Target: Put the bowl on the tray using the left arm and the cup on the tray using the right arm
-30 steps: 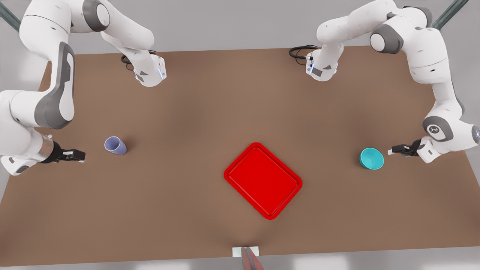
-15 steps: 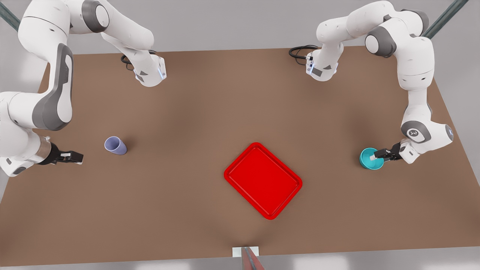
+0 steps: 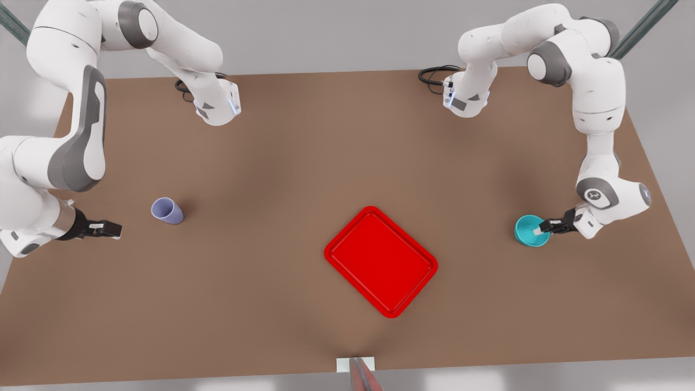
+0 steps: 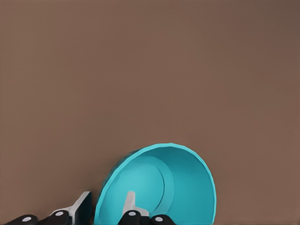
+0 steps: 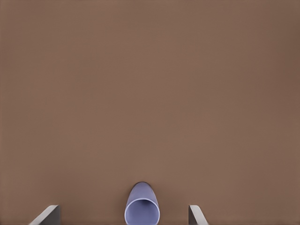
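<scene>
The bench (image 3: pixel 304 163) carries all three task things, well apart from one another. The tray (image 3: pixel 381 260) lies bare near the middle, turned at an angle, towards the front view's lower edge.

Your left arm (image 3: pixel 597 108) reaches in from the front view's right. Its left end effector (image 3: pixel 543 228) straddles the rim of the bowl (image 3: pixel 529 231): in the left wrist view one finger (image 4: pixel 129 202) sits inside the bowl (image 4: pixel 159 185) and the other just outside its wall, with the rim between them. You are judged to be at the grasp step for the bowl; whether the pinch is fully seated on the rim cannot be told. The next move calls for a firm hold on that thin wall, a lift clear of the bench, and a carry towards the tray at the front view's left of it.

Your right arm (image 3: pixel 59 152) waits at the front view's left. The right end effector (image 3: pixel 111 230) is spread wide, its fingers apart on either side of the line to the cup (image 5: pixel 142 208). The cup (image 3: pixel 167 210) stands upright near it but untouched. Its next move calls for an advance until the fingers flank the cup.
</scene>
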